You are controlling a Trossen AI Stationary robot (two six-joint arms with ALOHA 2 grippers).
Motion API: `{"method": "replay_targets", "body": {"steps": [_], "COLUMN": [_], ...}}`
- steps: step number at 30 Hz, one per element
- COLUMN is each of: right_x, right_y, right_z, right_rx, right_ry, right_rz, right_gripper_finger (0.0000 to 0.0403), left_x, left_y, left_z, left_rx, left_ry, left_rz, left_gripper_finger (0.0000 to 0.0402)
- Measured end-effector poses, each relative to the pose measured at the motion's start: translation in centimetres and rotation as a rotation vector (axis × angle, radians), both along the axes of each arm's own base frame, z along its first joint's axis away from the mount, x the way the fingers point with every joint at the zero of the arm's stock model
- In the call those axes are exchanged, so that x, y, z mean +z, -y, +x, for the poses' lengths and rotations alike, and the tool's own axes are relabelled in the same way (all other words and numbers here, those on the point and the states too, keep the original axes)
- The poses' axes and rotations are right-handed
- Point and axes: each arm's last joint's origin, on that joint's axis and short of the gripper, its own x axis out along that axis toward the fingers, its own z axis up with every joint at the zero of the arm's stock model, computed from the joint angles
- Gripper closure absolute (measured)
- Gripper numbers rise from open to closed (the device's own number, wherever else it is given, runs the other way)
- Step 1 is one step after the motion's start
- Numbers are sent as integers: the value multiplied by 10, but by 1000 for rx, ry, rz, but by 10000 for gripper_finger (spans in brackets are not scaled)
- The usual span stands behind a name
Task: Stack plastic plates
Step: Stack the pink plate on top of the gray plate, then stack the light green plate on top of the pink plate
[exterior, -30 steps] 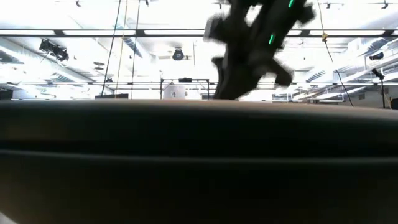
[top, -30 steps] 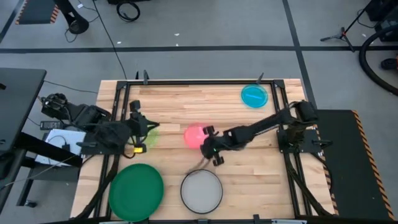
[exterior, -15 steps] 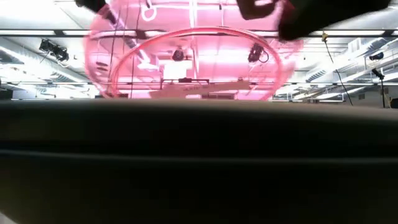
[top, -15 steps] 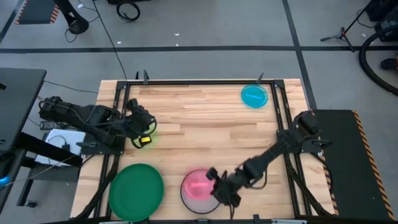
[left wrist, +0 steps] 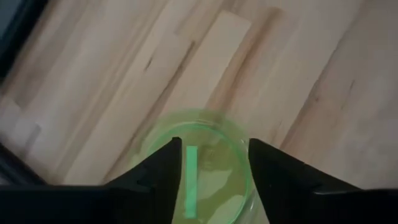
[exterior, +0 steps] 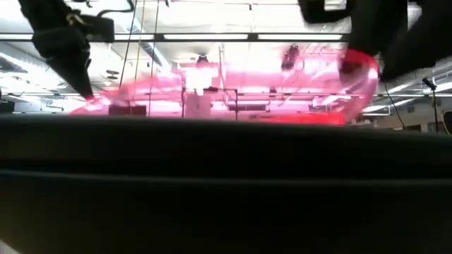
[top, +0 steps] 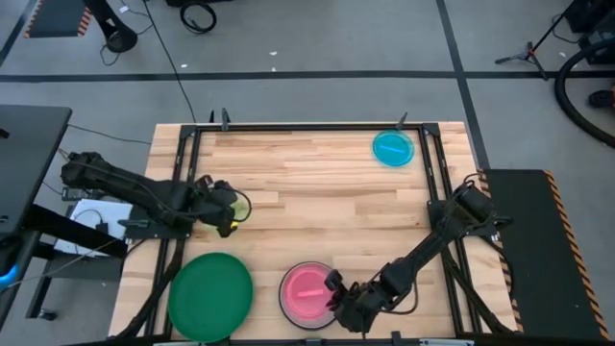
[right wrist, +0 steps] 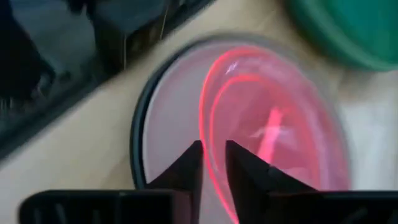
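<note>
At the near edge of the wooden table (top: pixel 327 183), we see the right gripper (top: pixel 338 296) low over the stack it is building, its fingers opening around the rim of the pink plate (top: pixel 307 287). That plate sits inside a black-rimmed whitish-grey plate (right wrist: pixel 163 130), tilted, one edge raised toward the gripper in the low view. From the right wrist camera, we see the two dark fingers (right wrist: pixel 183 171) close together with the pink rim (right wrist: pixel 214 134) between them.

Just beside this stack, toward the left arm's side, lies the large dark green plate (top: pixel 209 295), flat on the table. The cyan plate (top: pixel 393 148) rests alone at the far right corner, well apart from the others.

At the table's left edge, we find the left gripper (top: pixel 225 205) over the lime plate (left wrist: pixel 202 158). Its fingers are spread, one on either side of the plate's middle, and we cannot tell whether they touch it.
</note>
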Motion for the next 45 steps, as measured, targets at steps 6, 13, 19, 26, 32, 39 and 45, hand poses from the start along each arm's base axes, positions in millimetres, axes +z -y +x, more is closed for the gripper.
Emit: {"method": "replay_targets", "body": {"steps": [6, 13, 19, 26, 32, 39, 45], "right_x": [30, 64, 72, 71, 71, 70, 70], "right_y": [-2, 0, 4, 10, 14, 14, 14], "right_z": [-11, -25, -27, -22, -20, -20, -20], "right_rx": [-71, -111, -128, -149, -162, -168, -181], "right_ry": [30, 91, 119, 112, 110, 104, 110], "right_rz": [127, 202, 185, 171, 170, 170, 167], "right_gripper_finger": [262, 236, 237, 237, 237, 237, 238], "left_x": [-28, -72, -103, -105, -93, -68, -77], "left_y": [4, 14, 19, 32, 33, 46, 53], "left_z": [9, 28, 39, 50, 53, 70, 72], "left_rx": [12, 70, 176, 162, 175, 183, 268], "left_ry": [15, -139, -193, -95, -140, -4, 27], "left_rz": [-50, -12, -1, -14, 12, 6, -12], "left_gripper_finger": [194, 198, 198, 198, 198, 198, 198]}}
